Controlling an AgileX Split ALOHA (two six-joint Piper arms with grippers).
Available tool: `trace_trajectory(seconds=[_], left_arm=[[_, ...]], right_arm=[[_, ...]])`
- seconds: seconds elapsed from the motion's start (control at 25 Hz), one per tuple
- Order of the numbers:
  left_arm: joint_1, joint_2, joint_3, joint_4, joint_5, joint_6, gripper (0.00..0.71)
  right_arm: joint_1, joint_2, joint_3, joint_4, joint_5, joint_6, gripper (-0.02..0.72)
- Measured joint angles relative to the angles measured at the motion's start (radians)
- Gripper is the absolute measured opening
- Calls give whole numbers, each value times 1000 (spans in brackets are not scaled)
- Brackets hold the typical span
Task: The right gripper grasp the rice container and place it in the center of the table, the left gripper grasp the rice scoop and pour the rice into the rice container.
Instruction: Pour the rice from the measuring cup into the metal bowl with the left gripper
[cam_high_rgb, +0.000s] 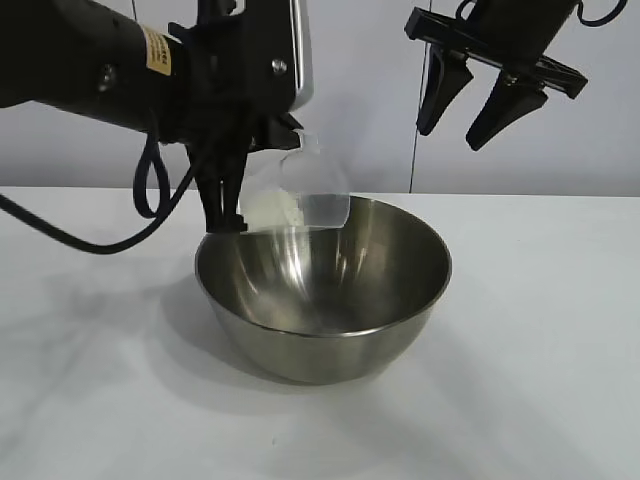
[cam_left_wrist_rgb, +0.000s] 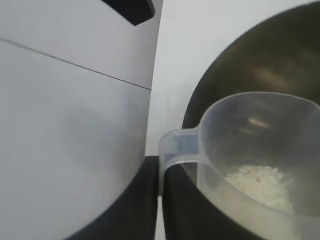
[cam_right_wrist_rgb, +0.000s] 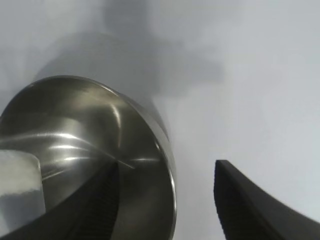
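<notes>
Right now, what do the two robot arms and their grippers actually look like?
Both are black. The left gripper hangs from a bulky black arm with a small yellow label, a white panel by the wrist and a black cable looping down to the table. The right gripper has two long tapered black fingers on a flat black crossbar, with thin cables behind it.

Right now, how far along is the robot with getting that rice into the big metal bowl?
Done: the rice container stands mid-table, and the right gripper hangs open above it, holding nothing. In hand: the left gripper is shut on the handle of the rice scoop, tipped over the bowl's rim. Left: the rice sits in the scoop; none shows in the bowl.
</notes>
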Motion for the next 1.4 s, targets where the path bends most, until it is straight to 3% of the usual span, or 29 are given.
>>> trace_trajectory(seconds=[0.16,0.28,0.56,0.68,1.08,1.2,1.4], left_arm=[[-48,0,-1,-130,-26,445,9],[-69,0,-1,-156,-59,699,9],[-71,0,-1,-167,-68,1139,9],[-71,0,-1,-168,-68,1242,9],[-74,0,-1,-215,-73,1236,9],[-76,0,-1,-453,-124,1078,9],[-76,-18,-2,-899,-234,639,9]], right_arm=[[0,0,0,0,-3,0,391],[0,0,0,0,-3,0,391],[0,0,0,0,-3,0,391],[0,0,0,1,-4,0,391],[0,0,0,1,-7,0,391],[0,0,0,1,-7,0,391],[0,0,0,1,-10,-1,391]])
